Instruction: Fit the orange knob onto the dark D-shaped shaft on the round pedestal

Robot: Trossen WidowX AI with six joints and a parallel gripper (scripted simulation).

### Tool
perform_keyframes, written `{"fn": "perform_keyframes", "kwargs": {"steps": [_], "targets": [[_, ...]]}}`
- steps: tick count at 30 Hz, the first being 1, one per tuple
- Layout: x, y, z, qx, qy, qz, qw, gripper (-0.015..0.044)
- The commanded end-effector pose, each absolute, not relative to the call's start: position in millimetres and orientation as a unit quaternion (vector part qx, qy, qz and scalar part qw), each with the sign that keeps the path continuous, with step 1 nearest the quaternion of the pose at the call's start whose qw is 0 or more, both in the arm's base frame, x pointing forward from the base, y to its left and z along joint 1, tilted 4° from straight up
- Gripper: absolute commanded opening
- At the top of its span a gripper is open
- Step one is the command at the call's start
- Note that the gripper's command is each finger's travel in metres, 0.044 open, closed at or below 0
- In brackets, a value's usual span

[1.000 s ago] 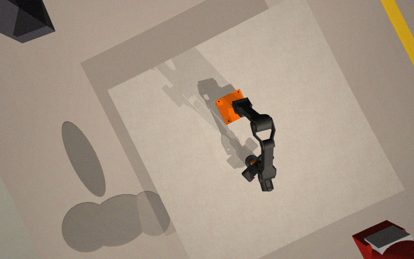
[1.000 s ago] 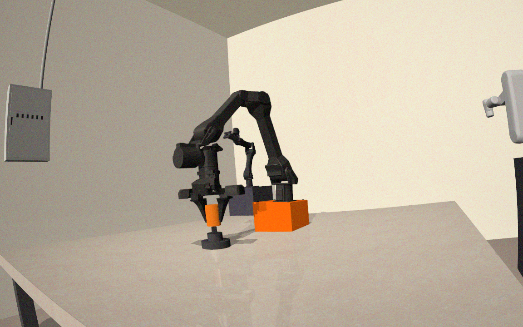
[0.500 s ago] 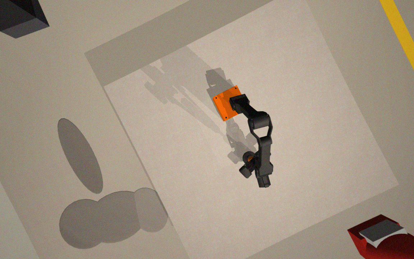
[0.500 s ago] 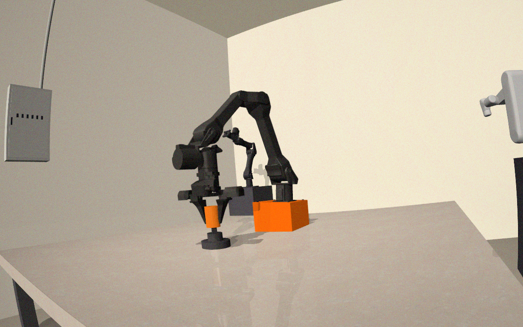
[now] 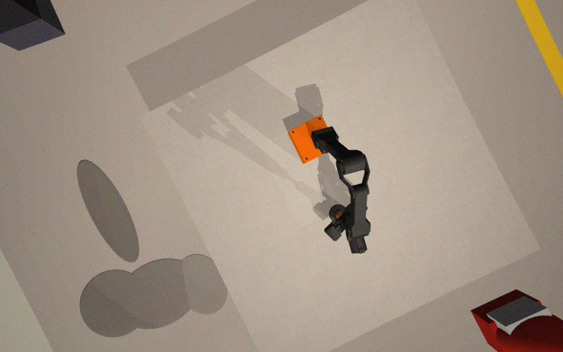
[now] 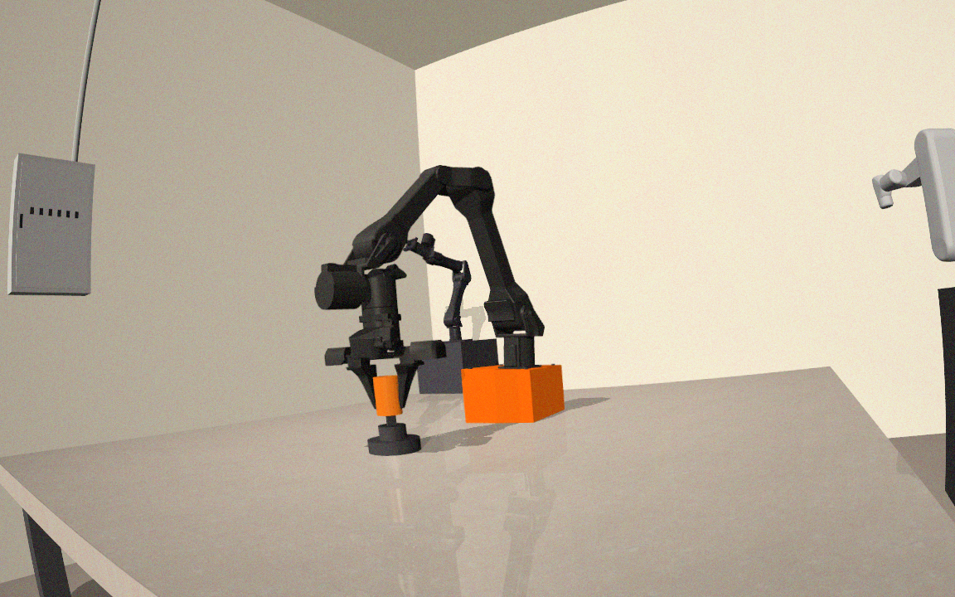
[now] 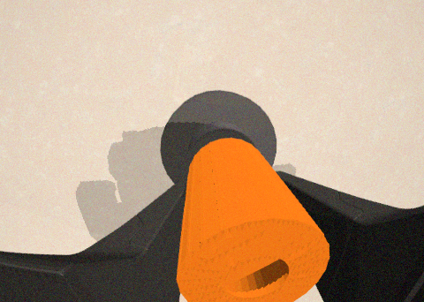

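The orange knob (image 5: 339,214) (image 6: 387,395) (image 7: 238,192) is a cylinder held nearly upright over the pedestal; a slot shows in its near end in the wrist view. My gripper (image 6: 389,405) is shut on it, one finger on each side. The dark round pedestal (image 6: 393,444) (image 7: 221,105) stands on the table below. A short piece of the dark shaft (image 6: 390,419) shows between the knob's lower end and the pedestal's raised middle, so the knob is not against the pedestal. The shaft's top and its flat side are hidden; I cannot tell whether its tip is inside the hole.
The arm stands on an orange box (image 5: 304,142) (image 6: 499,395) behind the pedestal. A second dark arm (image 6: 456,293) stands farther back, and a light grey arm (image 6: 944,200) on a dark stand is at the right. The table (image 6: 652,475) has its back edge beyond the pedestal.
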State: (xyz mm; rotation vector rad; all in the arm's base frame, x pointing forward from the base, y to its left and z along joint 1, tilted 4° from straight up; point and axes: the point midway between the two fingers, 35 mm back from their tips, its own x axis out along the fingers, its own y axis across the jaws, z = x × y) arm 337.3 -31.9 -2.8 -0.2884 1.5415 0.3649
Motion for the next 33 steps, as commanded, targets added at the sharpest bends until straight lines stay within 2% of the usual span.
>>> {"fn": "perform_keyframes", "kwargs": {"steps": [1, 33], "targets": [[337.2, -32.3, -2.5, -0.131, 0.69, 0.163, 0.693, 0.0], [333.8, -31.7, 3.7, -0.146, 0.686, 0.179, 0.69, 0.0]]}}
